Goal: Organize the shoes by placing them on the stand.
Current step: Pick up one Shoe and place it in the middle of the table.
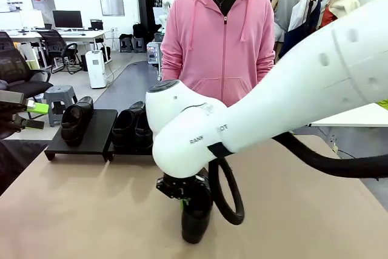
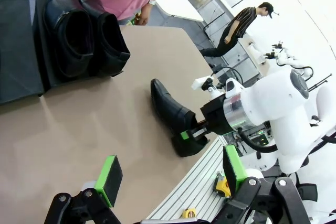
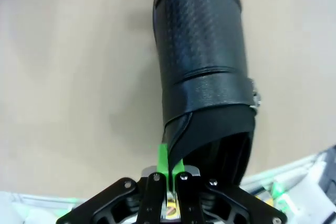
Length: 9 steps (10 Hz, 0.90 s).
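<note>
One black shoe [image 1: 197, 219] [image 2: 169, 109] [image 3: 202, 51] lies low over the tan table, toe pointing away from my right gripper [image 1: 182, 193] [image 2: 192, 136] [image 3: 169, 169], which is shut on the edge of its heel collar. A pair of shoes [image 1: 133, 127] [image 2: 84, 38] sits on the right platform of the stand [image 1: 124, 150] [image 2: 46, 69]. A single shoe [image 1: 76, 121] rests on the left platform [image 1: 94, 141] [image 2: 18, 51]. My left gripper [image 1: 35, 116] [image 2: 170, 177] hovers open at the table's left side, holding nothing.
A person in a pink hoodie [image 1: 221, 34] stands at the far side behind the stand. My right arm [image 1: 273, 107] crosses the middle of the front view. The table's near edge [image 2: 197, 190] runs close under my left gripper.
</note>
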Tool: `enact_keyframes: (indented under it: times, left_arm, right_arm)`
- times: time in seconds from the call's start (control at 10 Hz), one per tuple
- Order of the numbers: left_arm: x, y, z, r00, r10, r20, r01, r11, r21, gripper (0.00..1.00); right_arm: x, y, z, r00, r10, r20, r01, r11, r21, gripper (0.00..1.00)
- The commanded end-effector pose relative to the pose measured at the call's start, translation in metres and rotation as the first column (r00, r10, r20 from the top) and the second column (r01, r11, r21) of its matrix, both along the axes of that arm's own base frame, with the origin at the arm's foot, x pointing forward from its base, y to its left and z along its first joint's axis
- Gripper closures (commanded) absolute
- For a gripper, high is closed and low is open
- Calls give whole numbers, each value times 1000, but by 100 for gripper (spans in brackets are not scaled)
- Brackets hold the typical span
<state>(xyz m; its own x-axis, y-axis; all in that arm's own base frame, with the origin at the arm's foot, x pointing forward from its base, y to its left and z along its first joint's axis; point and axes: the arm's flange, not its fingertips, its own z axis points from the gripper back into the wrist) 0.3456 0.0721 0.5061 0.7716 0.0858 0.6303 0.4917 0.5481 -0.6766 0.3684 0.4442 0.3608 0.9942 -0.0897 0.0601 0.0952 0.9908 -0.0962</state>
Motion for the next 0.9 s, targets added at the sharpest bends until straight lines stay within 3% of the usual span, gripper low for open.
enact_keyframes:
  times: [0.0, 0.2, 0.5, 0.6, 0.7, 0.8]
  left_arm:
    - [2, 1, -1, 1000, -6, 30, 6, 1000, -17, 0]
    - [2, 1, -1, 1000, -6, 30, 6, 1000, -17, 0]
    - [2, 1, -1, 1000, -6, 30, 6, 1000, -17, 0]
    - [2, 1, -1, 1000, -6, 30, 6, 1000, -17, 0]
    - [2, 1, -1, 1000, -6, 30, 6, 1000, -17, 0]
    - [2, 1, -1, 1000, -6, 30, 6, 1000, -17, 0]
  right_arm:
    - [7, 17, 13, 999, 37, 35, -38, 998, 52, 100]
    - [5, 28, 16, 995, 101, 19, -103, 989, 107, 100]
    - [8, 30, 9, 996, 85, -3, -85, 993, 86, 100]
    - [6, 31, 11, 995, 102, 0, -101, 990, 98, 79]
    - [6, 32, 12, 994, 107, 3, -107, 990, 95, 20]
    - [3, 30, 15, 994, 111, -1, -110, 988, 104, 0]
